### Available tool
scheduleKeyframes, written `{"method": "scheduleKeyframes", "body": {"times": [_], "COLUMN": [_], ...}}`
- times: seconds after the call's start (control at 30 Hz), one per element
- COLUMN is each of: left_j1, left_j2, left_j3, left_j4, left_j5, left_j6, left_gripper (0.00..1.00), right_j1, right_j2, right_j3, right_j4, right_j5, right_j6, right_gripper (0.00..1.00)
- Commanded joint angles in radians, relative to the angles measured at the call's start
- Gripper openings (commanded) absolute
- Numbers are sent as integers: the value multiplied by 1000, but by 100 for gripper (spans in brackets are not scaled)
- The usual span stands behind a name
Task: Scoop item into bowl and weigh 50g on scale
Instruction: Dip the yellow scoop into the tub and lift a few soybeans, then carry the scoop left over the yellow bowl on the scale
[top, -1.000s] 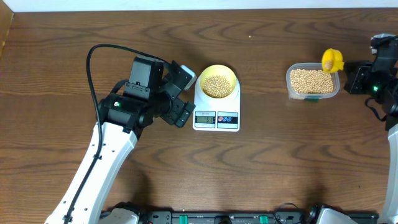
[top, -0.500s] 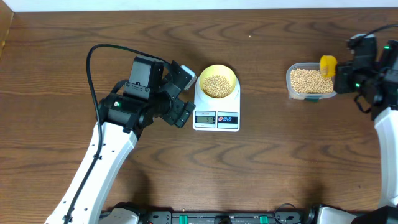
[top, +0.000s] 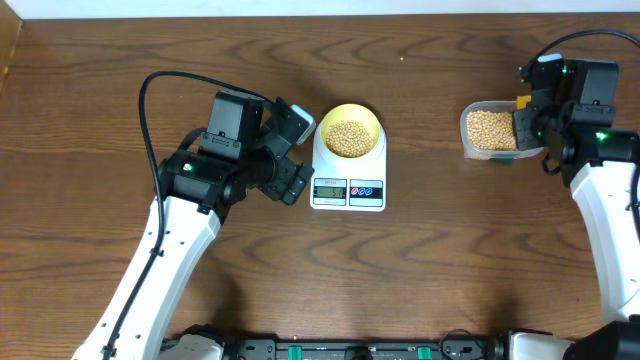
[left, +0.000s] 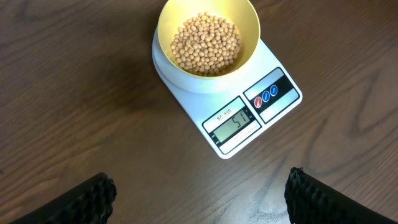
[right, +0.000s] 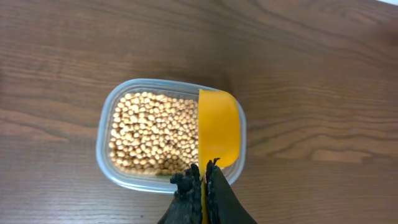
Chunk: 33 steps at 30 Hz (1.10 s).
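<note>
Because the left gripper (left: 202, 198) is held released, its jaws wide apart with nothing between them, well above the scale's height, a small drift forward would not be enough for the scale to be nudged and the reading upset. On the display (left: 234, 124) what appears to be fifty-one is shown, so the target is judged to be slightly overshot. The surplus would be worsened if anything more were tipped into the bowl (left: 250, 34), which is seated on the scale's platform and holds a mound of beans (left: 205, 43). Farther off, the right gripper (right: 202, 186) is clenched on the thin handle of the yellow scoop (right: 219, 134), which is poised over the right rim of the clear tub (right: 104, 155) where the bulk of the beans is kept. Whether the scoop is loaded cannot be told. With so narrow a grip, the scoop could be twisted, and beans could be scattered over the rim onto the table (right: 62, 37).
</note>
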Motion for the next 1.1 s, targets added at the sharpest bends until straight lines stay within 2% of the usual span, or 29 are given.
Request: {"method": "scheduleKeyframes", "body": {"times": [0.0,0.23,0.3,0.53,0.87,1.07], "left_j1": [0,0,0,0,0,0], "left_j2": [-6,-6,-6,-6,-6,-6], "left_j3": [-14,-14,-14,-14,-14,-14], "left_j4": [-3,-2,-2,-2,-3,-2], "left_j5": [15,15,15,15,15,15], "left_j6": [17,17,17,17,17,17], "left_gripper": [89,89,89,89,89,89], "right_j1": [6,14,34,165,317,389], "right_j2": [-3,-18,-18,3,117,181], "right_j3": [1,1,1,1,1,1], "right_j4": [18,211,258,321,412,426], "right_j5": [-53,-586,-658,-590,-587,-587], "right_j6": [-11,-10,-10,-15,-20,-87], "right_gripper": [1,1,1,1,1,1]}}
